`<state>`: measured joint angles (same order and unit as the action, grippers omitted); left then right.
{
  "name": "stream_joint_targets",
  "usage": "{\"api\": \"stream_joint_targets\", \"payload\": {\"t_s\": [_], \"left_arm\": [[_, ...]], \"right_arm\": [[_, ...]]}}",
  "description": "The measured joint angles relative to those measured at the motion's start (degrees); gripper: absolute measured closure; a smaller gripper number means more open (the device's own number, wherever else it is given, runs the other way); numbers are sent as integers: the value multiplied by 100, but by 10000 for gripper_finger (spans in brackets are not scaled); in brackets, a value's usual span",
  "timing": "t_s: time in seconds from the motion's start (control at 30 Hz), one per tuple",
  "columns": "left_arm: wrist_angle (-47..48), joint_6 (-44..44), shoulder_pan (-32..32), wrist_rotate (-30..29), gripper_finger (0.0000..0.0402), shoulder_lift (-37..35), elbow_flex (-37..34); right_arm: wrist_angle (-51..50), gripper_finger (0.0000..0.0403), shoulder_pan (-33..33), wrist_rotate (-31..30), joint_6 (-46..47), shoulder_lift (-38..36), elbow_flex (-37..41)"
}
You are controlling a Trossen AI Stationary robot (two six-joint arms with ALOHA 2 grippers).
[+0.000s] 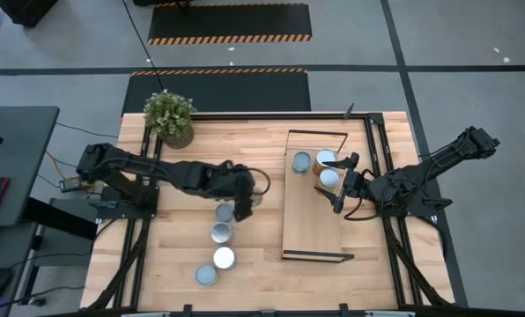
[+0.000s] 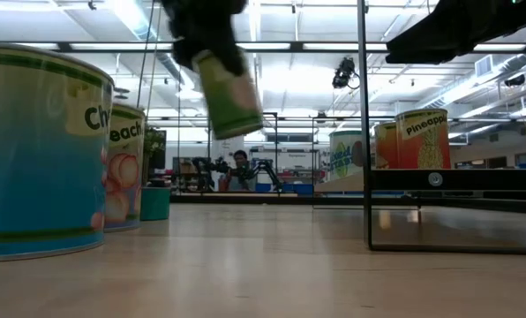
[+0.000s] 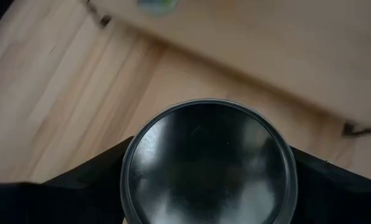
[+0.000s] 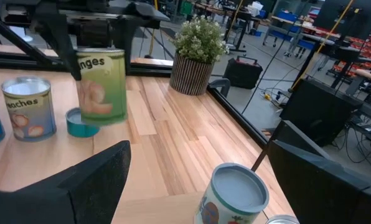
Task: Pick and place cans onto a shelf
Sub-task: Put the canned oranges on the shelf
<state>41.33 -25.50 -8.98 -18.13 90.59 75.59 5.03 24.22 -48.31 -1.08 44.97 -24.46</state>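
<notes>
My left gripper (image 1: 242, 202) is shut on a green-labelled can (image 4: 101, 87) held in the air over the table's middle, left of the shelf (image 1: 315, 224). The can's round top fills the left wrist view (image 3: 207, 165), and it hangs tilted in the low view (image 2: 232, 93). Three cans (image 1: 302, 162) stand upright on the shelf's far end. Several more cans (image 1: 221, 232) stand on the tabletop in a row toward the near edge. My right gripper (image 1: 340, 198) is open and empty above the shelf, just near of a shelf can (image 4: 235, 193). My left gripper pinches the can between its two fingers, one on each side of the wall just below the top rim (image 3: 126, 174). The fingers come from above, pointing down. The can hangs below them, lifted clear of the table and slightly tilted.
A potted plant (image 1: 170, 117) stands at the table's far left corner. A peach can (image 4: 27, 115) and a low teal can (image 4: 79, 122) stand below and beside the held can. The shelf's near half is bare wood. Black frame rails (image 1: 373, 150) run along the table's sides.
</notes>
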Motion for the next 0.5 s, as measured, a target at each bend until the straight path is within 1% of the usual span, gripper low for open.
{"api": "stream_joint_targets", "payload": {"t_s": [0.1, 0.17, 0.27, 0.5], "left_arm": [[-729, 346, 162, 356, 78, 253, 0], [-1042, 485, 237, 576, 78, 444, 45], [-1089, 673, 333, 781, 78, 820, 398], [-714, 1309, 409, 969, 78, 1774, 1652]], "right_arm": [[1, 14, 1, -1, 2, 0, 1], [25, 14, 1, 0, 4, 0, 1], [39, 14, 1, 1, 40, 0, 1], [-53, 14, 106, -9, 152, 0, 1]]}}
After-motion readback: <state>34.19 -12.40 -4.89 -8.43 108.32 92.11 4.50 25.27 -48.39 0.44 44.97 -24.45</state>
